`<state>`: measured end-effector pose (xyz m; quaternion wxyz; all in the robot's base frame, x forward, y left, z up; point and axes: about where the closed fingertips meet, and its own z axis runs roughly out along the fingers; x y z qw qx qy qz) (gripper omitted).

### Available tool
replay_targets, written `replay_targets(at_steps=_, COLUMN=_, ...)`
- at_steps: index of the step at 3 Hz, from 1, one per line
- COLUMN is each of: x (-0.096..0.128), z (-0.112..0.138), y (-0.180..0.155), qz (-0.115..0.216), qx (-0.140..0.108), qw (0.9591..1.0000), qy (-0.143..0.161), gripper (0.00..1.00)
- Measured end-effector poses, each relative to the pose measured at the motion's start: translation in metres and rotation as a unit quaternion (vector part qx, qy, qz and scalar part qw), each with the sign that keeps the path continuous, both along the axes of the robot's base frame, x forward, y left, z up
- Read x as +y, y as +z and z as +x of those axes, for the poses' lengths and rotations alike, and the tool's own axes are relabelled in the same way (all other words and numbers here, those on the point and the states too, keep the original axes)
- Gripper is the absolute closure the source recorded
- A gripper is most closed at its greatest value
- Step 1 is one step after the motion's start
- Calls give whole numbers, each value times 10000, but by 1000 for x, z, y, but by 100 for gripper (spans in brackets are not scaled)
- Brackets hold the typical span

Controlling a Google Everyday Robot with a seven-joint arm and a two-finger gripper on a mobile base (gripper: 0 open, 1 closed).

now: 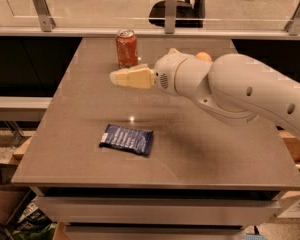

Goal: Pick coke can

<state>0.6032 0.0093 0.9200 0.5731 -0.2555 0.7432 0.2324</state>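
The coke can (126,49) stands upright on the far part of the table (215,149), in the upper centre-left of the frame. Its long axis is vertical, with the silver top facing up. The body is a red-orange metal cylinder with white markings; I cannot read any lettering on it.

The gripper (115,77) hangs just in front of the can and slightly lower in the frame. It is a cream wedge pointing left, not around the can. I cannot tell how far it is open, and I see nothing held in it.

The smooth white arm (250,94) enters from the right edge.

A round orange fruit (203,56) shows partly behind the arm.

A flat dark-blue snack packet (127,139) lies at centre-left, its pale print unreadable.

The tabletop is matte grey-brown.
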Motion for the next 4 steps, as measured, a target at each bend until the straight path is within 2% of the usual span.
replay_targets(at_steps=2, x=23, z=29, y=-13, qz=95, qx=-85, qw=9999, qy=-75, gripper=0)
replay_targets(at_steps=4, x=38, z=61, y=-16, qz=-12, qx=-254, qw=9996, qy=-154, gripper=0)
